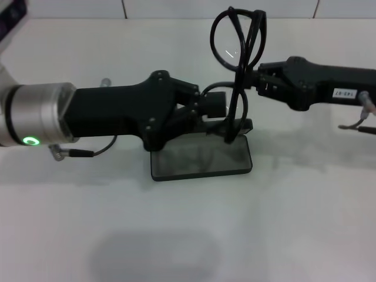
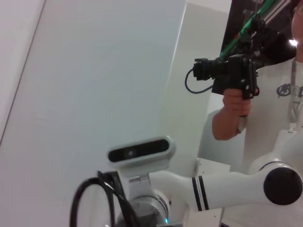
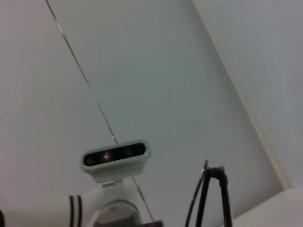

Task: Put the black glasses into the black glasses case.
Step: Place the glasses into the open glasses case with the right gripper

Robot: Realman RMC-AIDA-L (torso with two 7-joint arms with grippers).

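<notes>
The black glasses [image 1: 238, 44] hang upright in the air, one lens above the other, the lower one over the case. My right gripper [image 1: 254, 79] comes in from the right and is shut on their frame at mid height. In the right wrist view, thin black bars of the glasses [image 3: 214, 171] show. The black glasses case [image 1: 200, 157] lies open on the white table with its grey lining facing up. Its lid [image 1: 232, 125] stands at the far edge. My left gripper [image 1: 216, 107] reaches in from the left and sits shut in the air by the glasses.
The white table [image 1: 282, 223] spreads around the case. A dark cable [image 1: 88, 151] trails under my left arm. In the left wrist view a person [image 2: 265, 123] stands behind the robot holding a camera rig [image 2: 227, 71].
</notes>
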